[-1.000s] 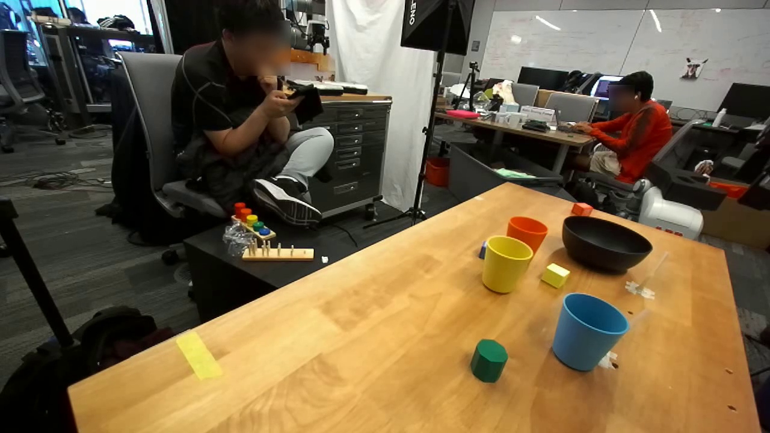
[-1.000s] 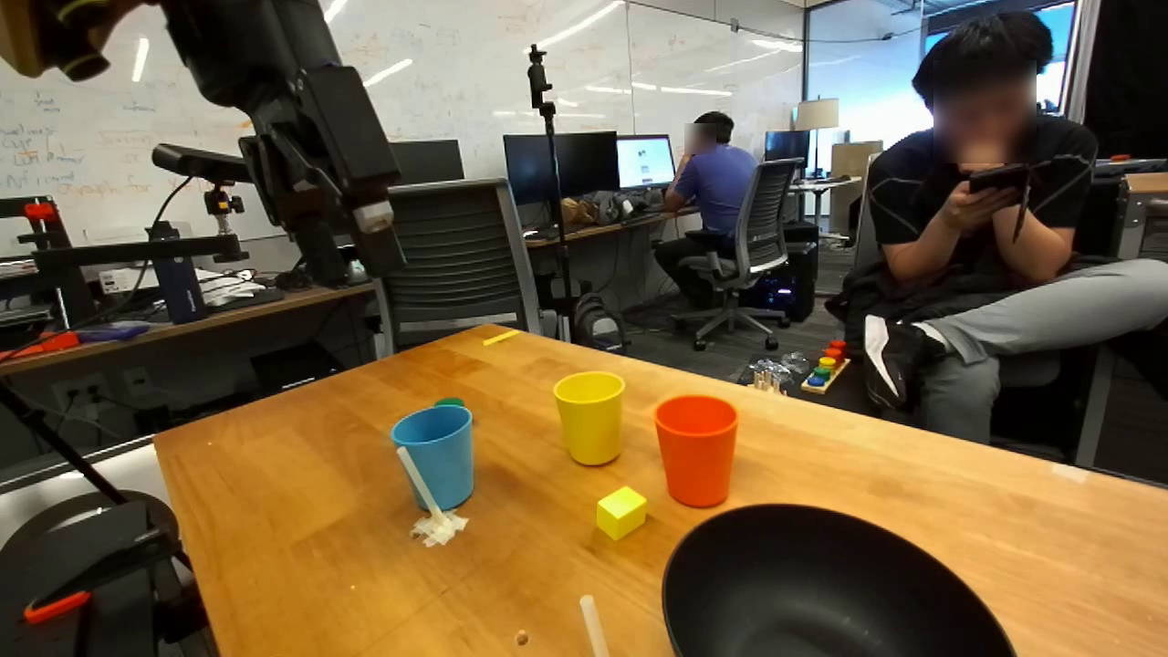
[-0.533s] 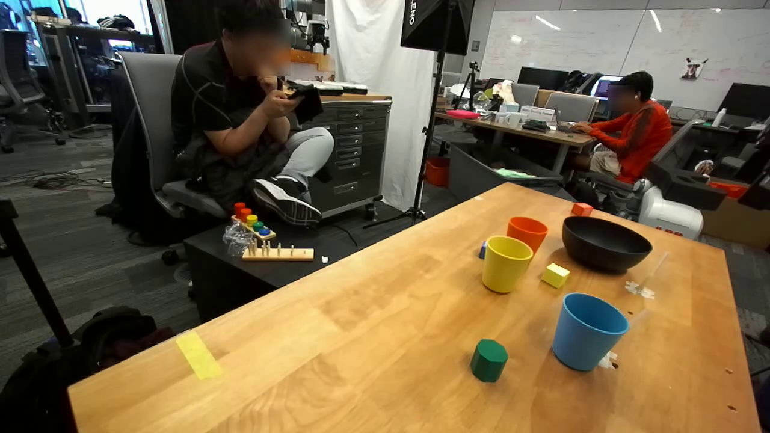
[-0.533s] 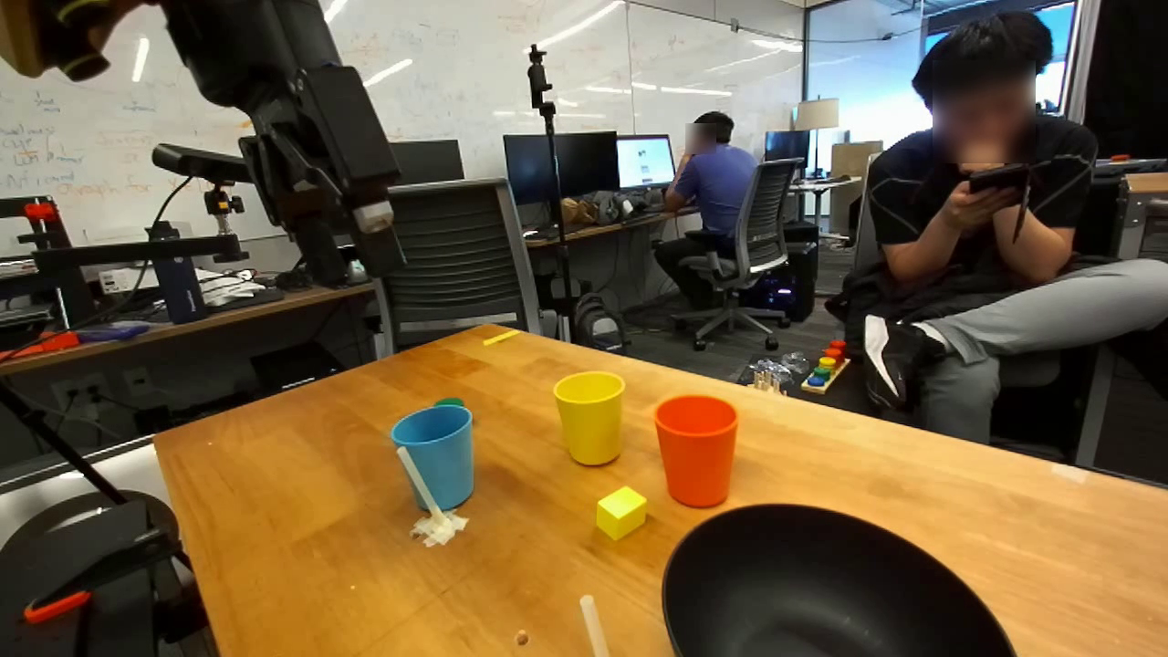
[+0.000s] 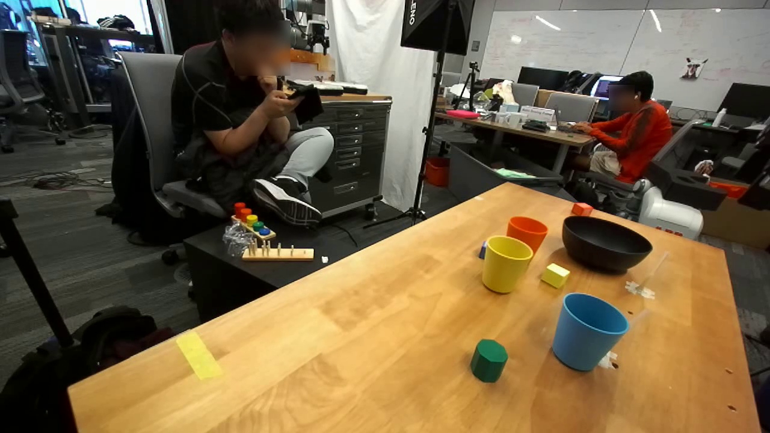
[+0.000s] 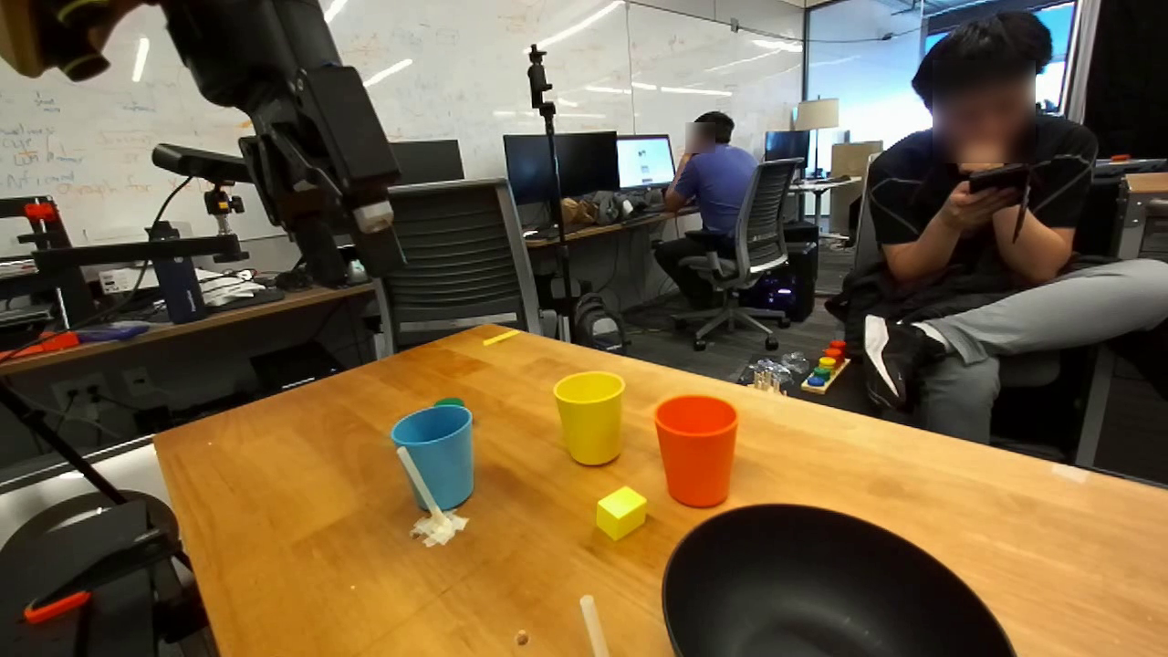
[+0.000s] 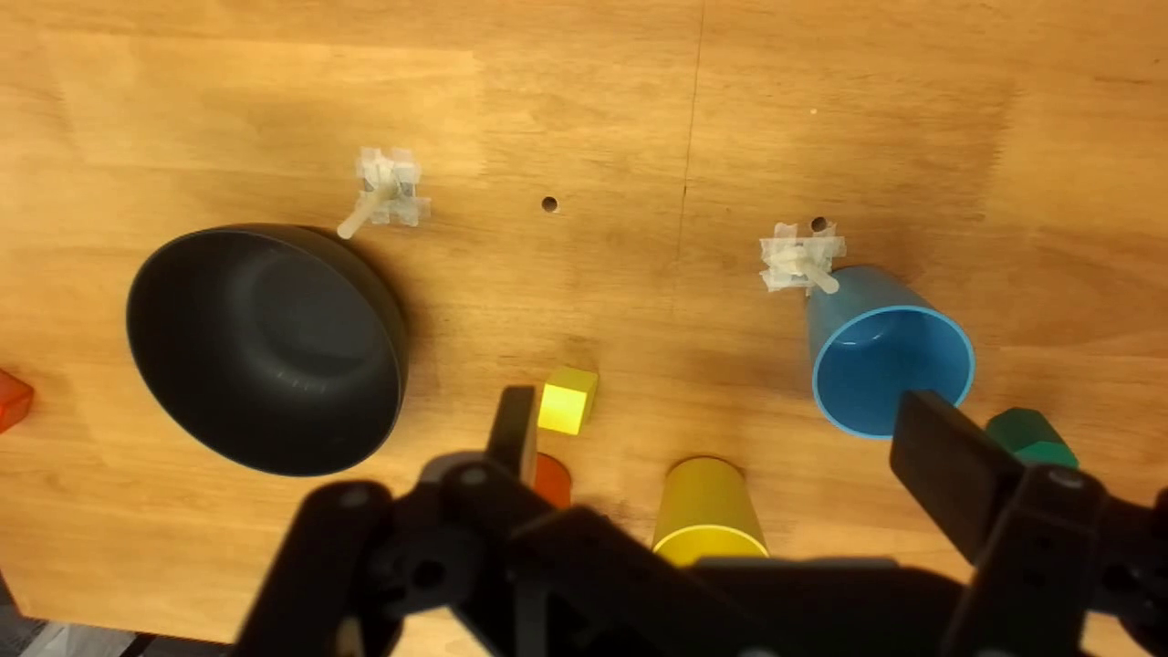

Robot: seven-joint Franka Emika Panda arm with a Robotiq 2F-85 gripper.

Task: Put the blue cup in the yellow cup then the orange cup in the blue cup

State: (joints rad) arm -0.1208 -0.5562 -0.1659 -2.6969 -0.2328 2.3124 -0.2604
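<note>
Blue cup (image 6: 447, 456) — one, perhaps touching tape (image 7: 780, 265).

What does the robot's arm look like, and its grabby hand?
The end effector is black, with two blocky fingers and dark links dotted with round, bolt-like spots. A small pale patch shows on it in an exterior view. What looks like the arm's base is white and rounded, with reddish markings too small to read. I can't make out any cable on either.

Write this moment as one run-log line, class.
gripper: open, empty | blue cup, yellow cup, orange cup: upright, apart | nesting: not done
</note>
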